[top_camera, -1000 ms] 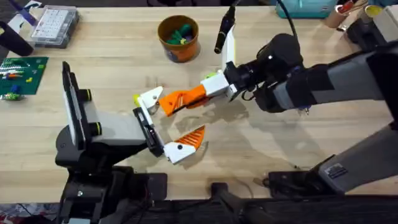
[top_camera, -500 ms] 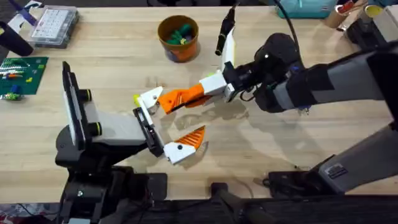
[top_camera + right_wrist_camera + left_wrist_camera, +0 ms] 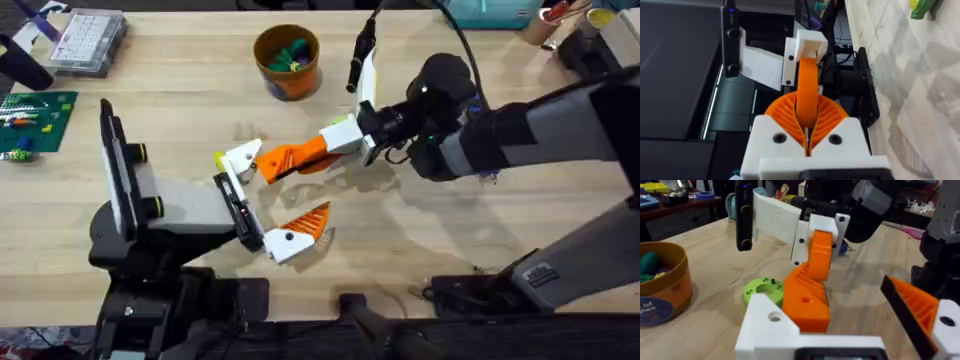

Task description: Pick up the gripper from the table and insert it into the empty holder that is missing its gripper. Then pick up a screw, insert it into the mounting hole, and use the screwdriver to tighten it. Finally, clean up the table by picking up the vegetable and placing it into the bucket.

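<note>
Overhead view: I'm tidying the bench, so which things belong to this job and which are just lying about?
Job: gripper, held in the right hand; holder; bucket; vegetable.
Lying about: clear parts box; green circuit board.

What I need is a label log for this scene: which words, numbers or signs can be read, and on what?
"10": on the bucket's orange wall, with a small mark after it that is too blurred to read.
"gies": end of a word on the bucket's blue label; the rest is cut off.
Clear box: print too small to read.
Green board: markings too small to read.
</note>
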`<state>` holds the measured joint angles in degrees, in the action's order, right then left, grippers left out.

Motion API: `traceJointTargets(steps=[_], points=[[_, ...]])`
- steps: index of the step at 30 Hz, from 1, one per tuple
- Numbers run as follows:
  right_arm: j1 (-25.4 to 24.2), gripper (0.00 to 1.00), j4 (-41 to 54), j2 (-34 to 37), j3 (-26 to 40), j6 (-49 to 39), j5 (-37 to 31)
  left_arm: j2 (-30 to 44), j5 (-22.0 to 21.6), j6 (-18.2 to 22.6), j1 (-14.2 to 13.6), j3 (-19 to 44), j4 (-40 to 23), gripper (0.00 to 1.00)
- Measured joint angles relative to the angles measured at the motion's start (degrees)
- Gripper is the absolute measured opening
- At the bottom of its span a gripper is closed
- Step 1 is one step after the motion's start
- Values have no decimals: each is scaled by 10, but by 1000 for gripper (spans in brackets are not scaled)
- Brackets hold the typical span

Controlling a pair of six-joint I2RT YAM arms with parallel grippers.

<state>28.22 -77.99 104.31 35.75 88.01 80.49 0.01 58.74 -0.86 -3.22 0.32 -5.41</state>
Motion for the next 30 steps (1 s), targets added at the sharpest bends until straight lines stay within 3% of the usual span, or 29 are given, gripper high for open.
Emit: traceJointTargets(steps=[30], points=[[34,20,25,0,0,6,-65,0,-2,-1,0,0,0,986]])
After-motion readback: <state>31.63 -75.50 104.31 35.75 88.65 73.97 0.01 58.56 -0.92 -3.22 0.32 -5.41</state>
